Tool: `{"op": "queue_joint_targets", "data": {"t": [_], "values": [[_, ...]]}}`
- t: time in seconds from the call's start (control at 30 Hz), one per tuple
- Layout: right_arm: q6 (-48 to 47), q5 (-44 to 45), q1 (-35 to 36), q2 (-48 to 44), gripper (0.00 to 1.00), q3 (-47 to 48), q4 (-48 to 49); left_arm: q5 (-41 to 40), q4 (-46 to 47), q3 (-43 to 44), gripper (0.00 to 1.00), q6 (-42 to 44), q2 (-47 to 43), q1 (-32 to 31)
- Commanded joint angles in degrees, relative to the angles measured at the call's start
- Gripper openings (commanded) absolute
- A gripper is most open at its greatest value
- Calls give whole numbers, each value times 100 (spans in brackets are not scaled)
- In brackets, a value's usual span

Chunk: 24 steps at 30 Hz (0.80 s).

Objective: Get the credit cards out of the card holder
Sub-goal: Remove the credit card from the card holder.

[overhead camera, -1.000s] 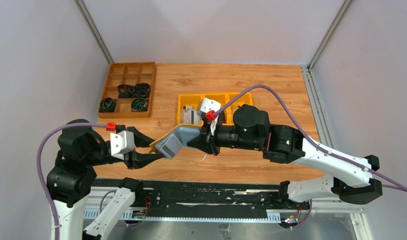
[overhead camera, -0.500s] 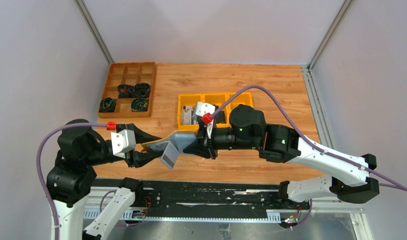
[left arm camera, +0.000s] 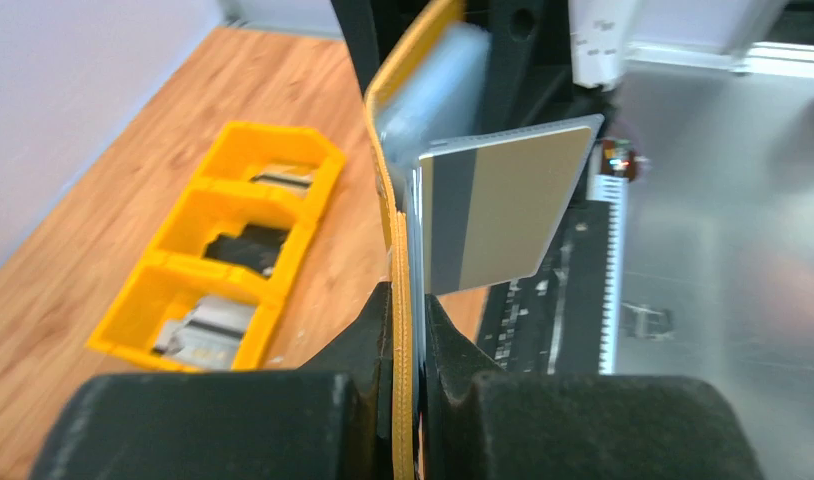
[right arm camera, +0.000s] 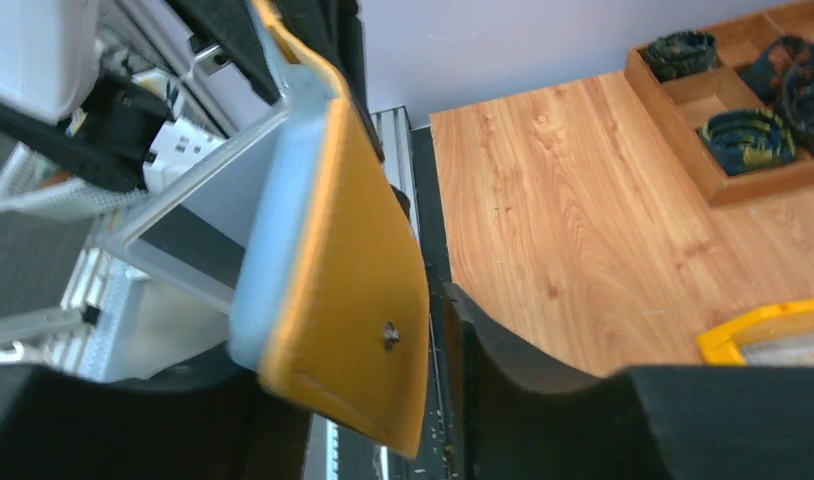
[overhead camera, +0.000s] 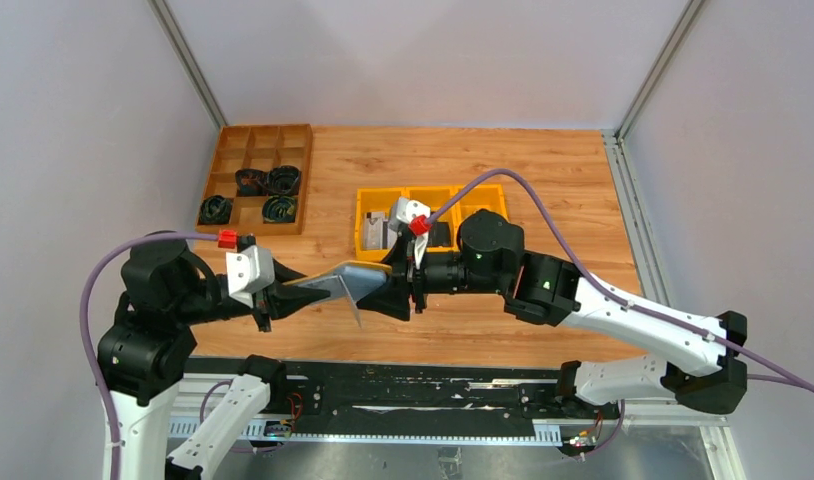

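**A:** What differs from a second ago?

**B:** Then the card holder (overhead camera: 333,283) was splayed, its grey inside turned up to the overhead camera; half a second ago a card hung from it, face showing. Now the holder is stretched nearly flat between the two grippers, and from above the credit card (left arm camera: 503,205) is only a thin sliver just below it. The left gripper (overhead camera: 275,300) has moved only a little; the right gripper (overhead camera: 391,290) has shifted left.

**A:** Where is the holder, and which way does it run?

**B:** It is in mid-air, lower centre of the overhead frame, in front of the yellow bins (overhead camera: 363,198) and off the table (overhead camera: 543,170). Its long axis runs left to right, rising slightly to the right. In the left wrist view the card juts out of it toward the right of the frame, its dark stripe next to the holder.

**A:** And the arms?

**B:** They face each other: the left reaches rightward from lower left, and the right stretches in from lower right, pointing left. The left fingers are clamped on the holder's yellow edge. The right fingers straddle the other flap – a thin gap shows beside one finger, so I cannot tell whether they pinch it.

**A:** Anything else?

**B:** A wooden tray (overhead camera: 266,138) at upper left.
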Motion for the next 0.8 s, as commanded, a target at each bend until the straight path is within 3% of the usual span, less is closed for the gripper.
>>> {"op": "queue_joint_targets", "data": {"t": [0.0, 0.1, 0.27, 0.4, 0.77], "values": [[556, -78, -499, -142, 57, -501, 1027, -1310, 163, 9, 0, 81, 150, 0], [925, 203, -1121, -350, 73, -835, 1355, -2208, 24, -21, 0, 441, 211, 0], [773, 343, -1633, -537, 80, -667, 1037, -3047, -541, -5, 0, 792, 608, 0], [510, -349, -1719, -365, 83, -406, 898, -2539, -796, 50, 2, 627, 812, 0], [-59, -2233, -1724, 434, 83, 199, 337, 91, -938, 105, 7, 72, 943, 1]]}}
